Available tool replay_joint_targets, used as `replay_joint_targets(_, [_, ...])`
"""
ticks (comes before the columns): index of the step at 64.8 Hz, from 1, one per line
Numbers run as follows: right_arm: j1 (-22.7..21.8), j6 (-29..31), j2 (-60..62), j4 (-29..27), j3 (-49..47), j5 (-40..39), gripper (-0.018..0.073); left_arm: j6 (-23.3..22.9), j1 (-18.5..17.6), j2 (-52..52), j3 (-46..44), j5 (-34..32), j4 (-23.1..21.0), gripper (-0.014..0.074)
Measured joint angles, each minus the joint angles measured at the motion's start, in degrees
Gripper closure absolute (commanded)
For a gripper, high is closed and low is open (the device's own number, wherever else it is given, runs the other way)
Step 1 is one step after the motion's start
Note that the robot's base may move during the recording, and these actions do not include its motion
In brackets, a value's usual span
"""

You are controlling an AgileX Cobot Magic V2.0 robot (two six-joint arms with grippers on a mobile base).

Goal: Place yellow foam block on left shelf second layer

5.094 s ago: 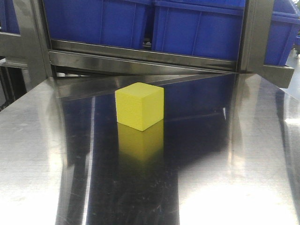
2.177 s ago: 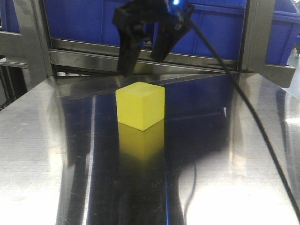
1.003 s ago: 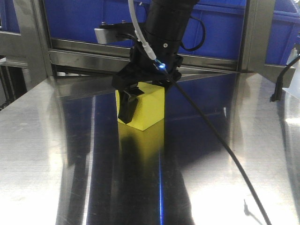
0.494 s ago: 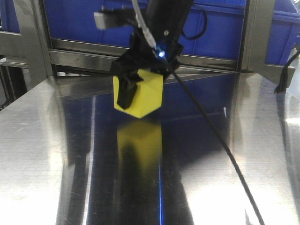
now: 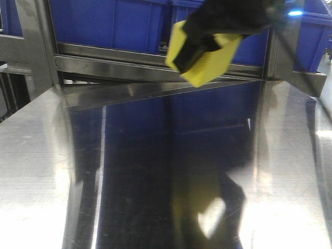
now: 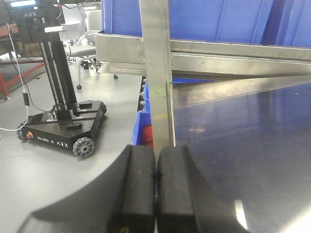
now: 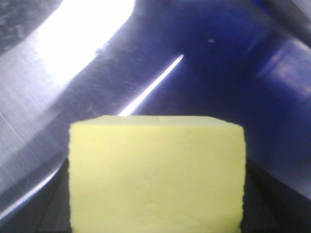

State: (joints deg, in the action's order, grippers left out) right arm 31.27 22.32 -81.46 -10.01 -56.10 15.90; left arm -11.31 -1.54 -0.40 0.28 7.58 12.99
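Two views show yellow foam block (image 5: pixel 211 61) aloft.

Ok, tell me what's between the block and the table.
Nothing. In the front view the block hangs in the air above the bare steel table, with only open space between them.

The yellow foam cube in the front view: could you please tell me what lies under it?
Beneath the yellow foam cube, held aloft and tilted in the right gripper, only the shiny steel tabletop shows. Its top is hidden by the gripper.
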Motion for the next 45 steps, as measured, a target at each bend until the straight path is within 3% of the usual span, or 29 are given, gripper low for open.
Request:
replay_joint_targets(26, [-13.1,0.1,29.2,-0.1,25.3,-6.6,0.0284,0.0,0.0,0.0,0.0,0.0,0.0,0.046])
replay_joint_targets(45, [-16.0,0.1,52.1,-0.1,35.3,-7.4,0.0284,0.0,0.0,0.0,0.0,0.0,0.0,0.046])
